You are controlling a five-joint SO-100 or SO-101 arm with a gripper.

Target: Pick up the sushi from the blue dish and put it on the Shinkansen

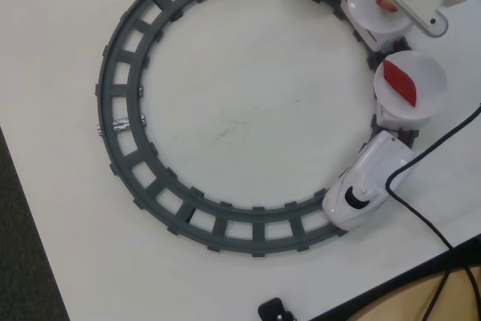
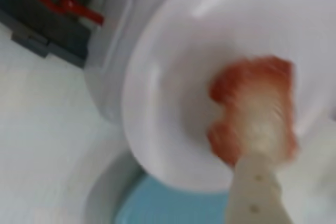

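The gripper (image 1: 388, 1) is over at the far right of the overhead view, hanging low above the second white plate (image 1: 368, 7) behind the Shinkansen (image 1: 366, 180). A sliver of orange shows under its pale finger there, and the wrist view makes it plainer: the sushi (image 2: 252, 109), orange with a whitish streak, sits over the plate's bowl with one finger (image 2: 260, 190) running up to its near end. That view is blurred and I only see the one finger, so I cannot tell whether the jaws are clamped on the piece or have let it go, nor whether the piece is resting on the plate or held just above it. The blue dish (image 2: 163, 203) peeks out below the plate's near edge in the wrist view, bare as far as it shows, so the pick looks done and the carry too. The train stands on the right curve of the track (image 1: 124, 148), nose toward the near side, and the plate just behind it carries a dark red piece (image 1: 399, 81). To my eye what is left is the tail end: make sure the sushi is set down flat in the plate, spread the fingers, and lift the arm clear without dragging the piece or nudging the car off its rails.
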